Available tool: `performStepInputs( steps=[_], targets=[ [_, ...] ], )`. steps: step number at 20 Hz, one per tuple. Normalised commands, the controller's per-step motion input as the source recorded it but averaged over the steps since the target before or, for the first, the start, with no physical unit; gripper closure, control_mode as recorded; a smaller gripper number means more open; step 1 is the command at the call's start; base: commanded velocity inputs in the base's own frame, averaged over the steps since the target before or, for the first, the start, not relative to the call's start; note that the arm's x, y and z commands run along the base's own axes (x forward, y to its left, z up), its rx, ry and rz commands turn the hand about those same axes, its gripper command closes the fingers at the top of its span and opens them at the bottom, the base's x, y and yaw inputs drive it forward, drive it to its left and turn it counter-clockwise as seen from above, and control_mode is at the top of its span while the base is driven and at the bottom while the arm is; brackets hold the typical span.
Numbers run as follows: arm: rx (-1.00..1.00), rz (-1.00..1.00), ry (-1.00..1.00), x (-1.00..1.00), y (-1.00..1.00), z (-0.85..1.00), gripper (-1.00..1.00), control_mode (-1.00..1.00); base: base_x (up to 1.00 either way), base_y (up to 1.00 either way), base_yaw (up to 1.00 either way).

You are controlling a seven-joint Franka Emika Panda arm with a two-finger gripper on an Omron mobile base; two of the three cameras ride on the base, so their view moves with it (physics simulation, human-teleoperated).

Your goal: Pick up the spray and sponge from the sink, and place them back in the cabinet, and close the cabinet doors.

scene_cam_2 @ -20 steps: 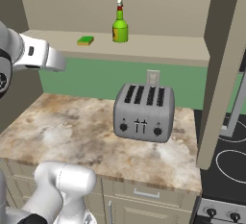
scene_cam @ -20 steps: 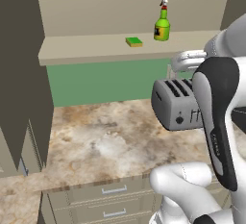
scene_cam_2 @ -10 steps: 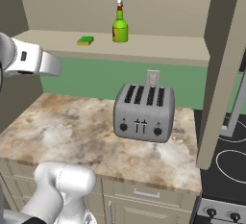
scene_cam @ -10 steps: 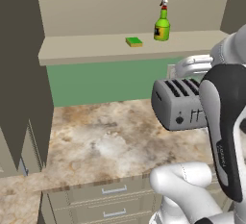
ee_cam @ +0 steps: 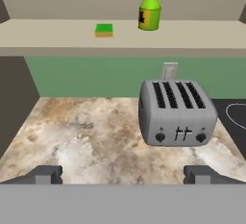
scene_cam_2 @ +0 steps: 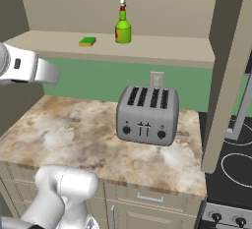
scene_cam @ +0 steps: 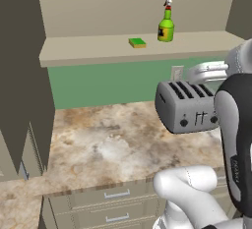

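I saw the spray (ee_cam: 149, 12) upright on the cabinet (ee_cam: 57, 35) shelf, the sponge (ee_cam: 104, 30) flat beside it. My gripper (ee_cam: 123, 174) hung spread wide and empty above the bench (ee_cam: 91, 136), facing the toaster (ee_cam: 177, 113).

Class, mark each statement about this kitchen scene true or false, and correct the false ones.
1. The lime-green spray bottle stands upright on the beige cabinet shelf. True.
2. The small green-and-yellow sponge lies on the marbled countertop. False: it lies on the shelf, beside the bottle and apart from it.
3. The silver four-slot toaster stands on the countertop below the shelf. True.
4. The gripper is shut on the sponge. False: its jaws stand wide open and hold nothing.
5. The tall beige cabinet doors are closed. False: they stand open, leaving the shelf exposed.
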Motion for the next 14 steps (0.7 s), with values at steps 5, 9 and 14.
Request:
performStepInputs(
  steps=[5,9,14],
  targets=[
    [0.0,0.05,0.0,-0.41,-0.34,-0.01,-1.0,-1.0,0.0,0.0,0.0],
    [0.0,0.03,0.0,-0.35,-0.31,-0.01,-1.0,-1.0,0.0,0.0,0.0],
    [0.0,0.02,0.0,-0.32,-0.37,0.0,-1.0,-1.0,0.0,0.0,0.0]
  ],
)
